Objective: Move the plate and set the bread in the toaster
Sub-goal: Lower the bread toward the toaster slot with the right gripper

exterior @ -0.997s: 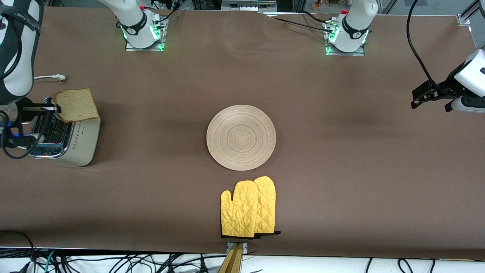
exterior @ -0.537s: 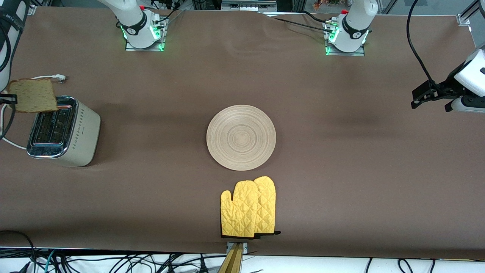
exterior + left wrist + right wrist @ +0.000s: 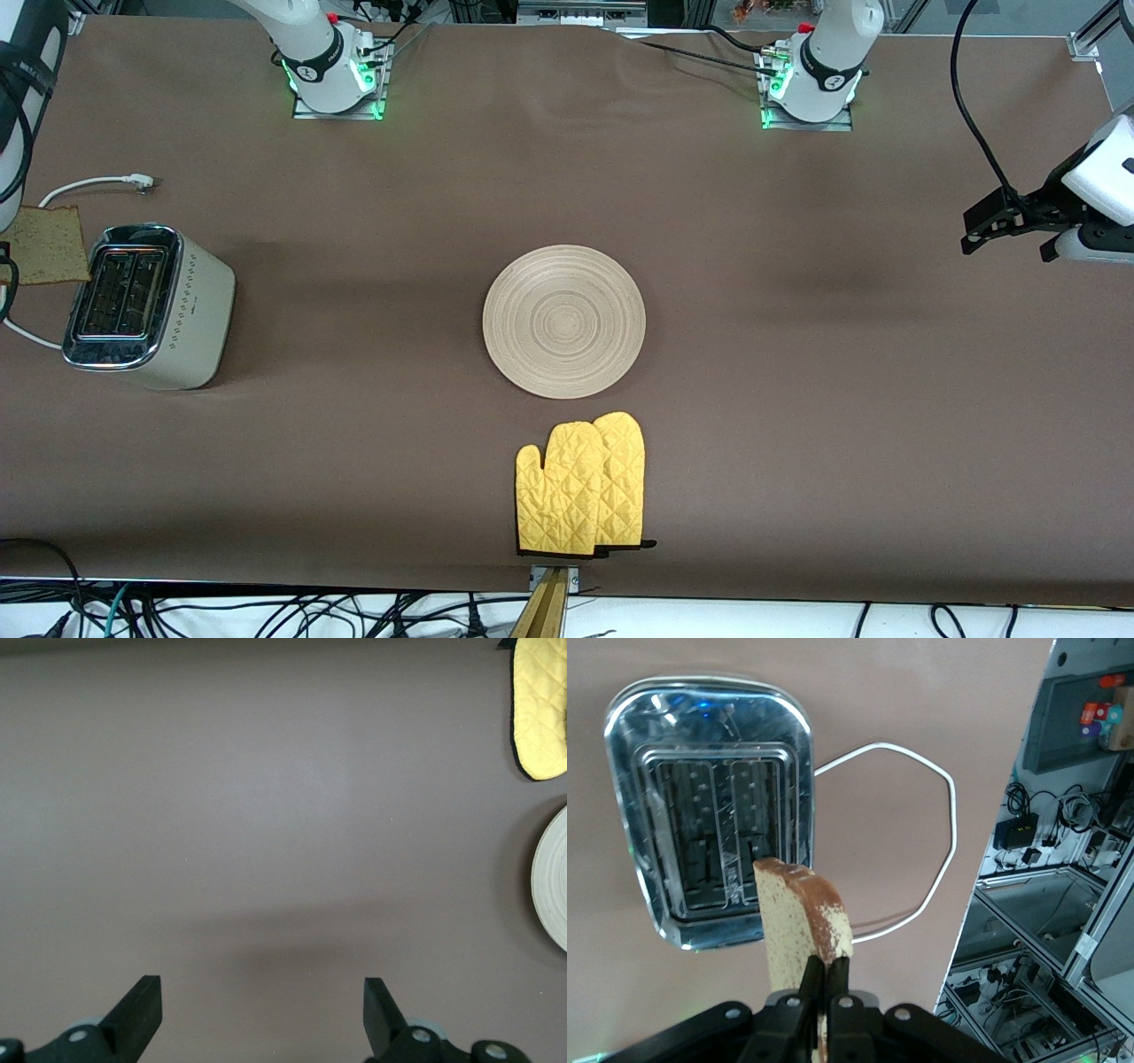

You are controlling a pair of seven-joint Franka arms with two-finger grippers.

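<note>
Hiding mostly past the front view's edge, the right claw pinched the bread up beside the toaster. The left claw waited wide over bare tabletop, well apart from the plate.

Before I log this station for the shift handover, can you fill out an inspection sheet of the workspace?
Surface: brown table cover, slightly rippled near the bases.
Job's things: plate mid-table, bare; toaster at the right arm's end, both slots unfilled; bread held above the table beside the toaster.
Clutter: yellow oven mitts, nearer the front camera than the plate.
Hands: right hand shut on the bread; left hand open, waiting over bare cover.
Cables: white toaster cord looped on the table.
Surroundings: cable tangle along the table edge.
</note>
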